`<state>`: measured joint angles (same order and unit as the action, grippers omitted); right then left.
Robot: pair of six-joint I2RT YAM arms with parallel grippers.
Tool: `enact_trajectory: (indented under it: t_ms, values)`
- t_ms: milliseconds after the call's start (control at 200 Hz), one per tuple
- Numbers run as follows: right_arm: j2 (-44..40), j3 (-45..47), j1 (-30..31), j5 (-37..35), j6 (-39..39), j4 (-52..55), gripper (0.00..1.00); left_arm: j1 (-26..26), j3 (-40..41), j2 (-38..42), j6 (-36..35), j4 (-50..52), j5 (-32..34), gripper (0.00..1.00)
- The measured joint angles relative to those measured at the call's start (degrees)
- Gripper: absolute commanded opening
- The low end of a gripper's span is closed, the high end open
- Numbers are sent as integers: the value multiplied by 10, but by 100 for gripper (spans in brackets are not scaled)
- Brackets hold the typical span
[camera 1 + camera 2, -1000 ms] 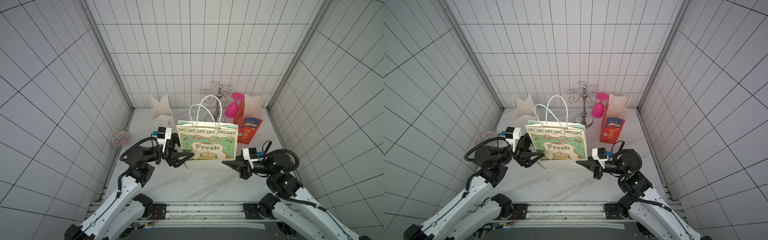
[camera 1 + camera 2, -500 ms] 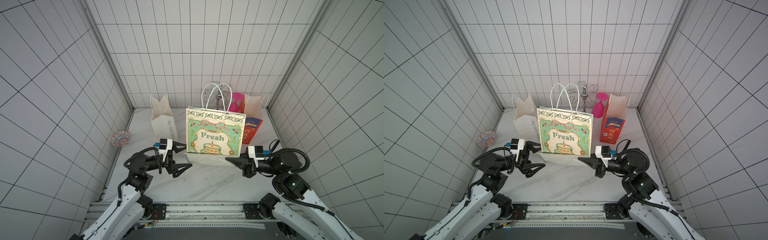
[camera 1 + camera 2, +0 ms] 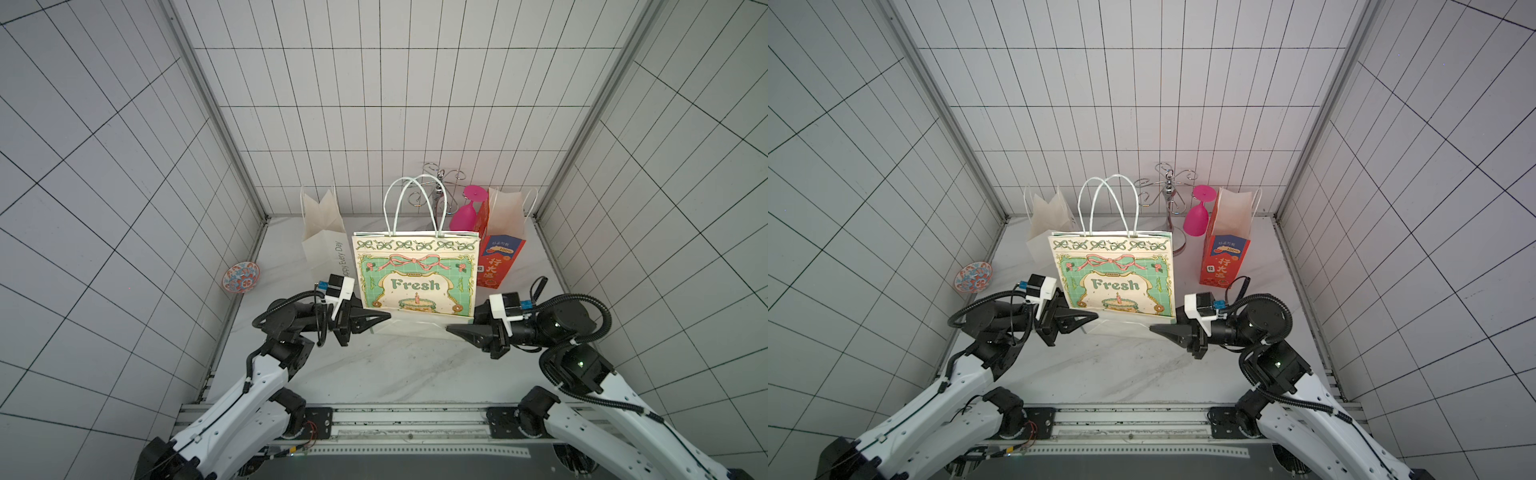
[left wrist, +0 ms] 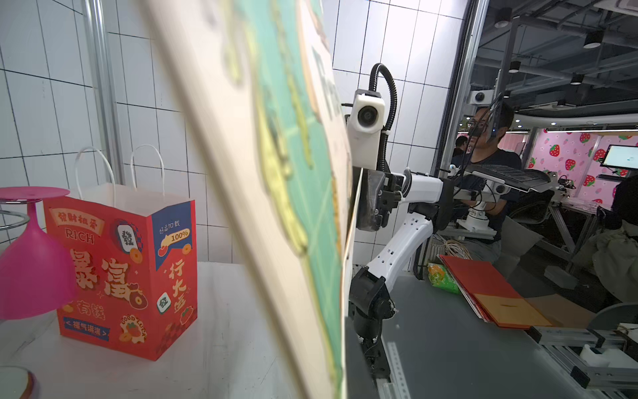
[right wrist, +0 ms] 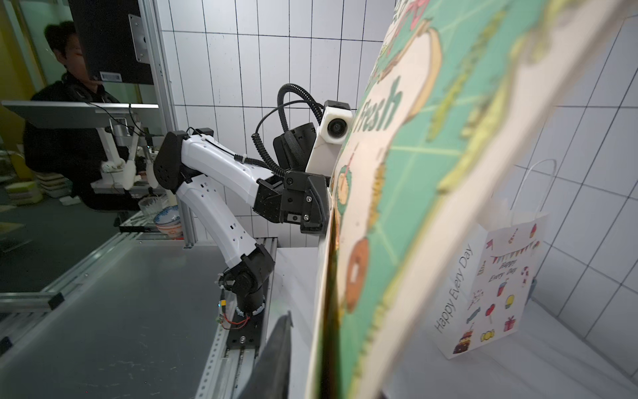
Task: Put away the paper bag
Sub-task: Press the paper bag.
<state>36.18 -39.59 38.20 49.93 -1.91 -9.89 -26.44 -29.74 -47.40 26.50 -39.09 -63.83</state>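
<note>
Around: white bag (image 3: 326, 245), red bag (image 3: 498, 262) and pink glass (image 3: 463, 216) stand behind.
Paper bag (image 3: 415, 270): middle of table (image 3: 395, 374), upright, handles up, print facing arms.
Left hand (image 3: 384, 318): clenched on its lower corner.
Right hand (image 3: 451, 329): near opposite corner, state unclear.

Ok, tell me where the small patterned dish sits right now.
In both top views the patterned dish sits at the left edge of the table, by the wall, left of the white paper bag.

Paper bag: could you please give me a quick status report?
Left gripper shut on paper bag, lower corner. Right gripper at opposite corner, grip unclear. Bag upright. White bag, red bag close behind.
</note>
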Motion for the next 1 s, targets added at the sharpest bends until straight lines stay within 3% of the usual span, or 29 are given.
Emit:
enact_trajectory:
  t_ms: [40,95,270,305,345,540,570,600,775,825,860,920,1000]
  values:
    - [0,0,1,-3,-2,0,25,0,-2,0,-7,10,3,0]
    - [3,-1,1,-5,-3,0,0,0,-3,0,-16,23,5,0]
    - [24,-17,1,-5,-5,4,0,3,-3,6,-31,47,14,0]
    - [25,-19,1,-5,-6,4,21,3,-3,9,-36,55,17,0]
    - [26,-19,1,-8,-10,4,33,3,-3,14,-44,64,21,0]
    - [30,-32,1,-23,-19,4,40,1,-7,18,-84,130,26,0]
    - [30,-34,1,-25,-20,4,32,1,-7,18,-87,136,26,0]
    - [29,-37,1,-26,-18,4,0,1,-7,18,-89,139,26,0]
    - [27,-41,1,-30,-21,7,0,1,-7,19,-99,148,27,0]
    - [26,-41,1,-31,-22,7,27,1,-7,19,-101,148,27,0]
    - [26,-41,1,-32,-25,8,39,1,-7,19,-103,150,27,0]
    - [25,-42,1,-34,-27,8,48,1,-7,19,-106,154,28,0]
    - [25,-46,1,-40,-30,8,49,1,-7,19,-112,162,28,0]
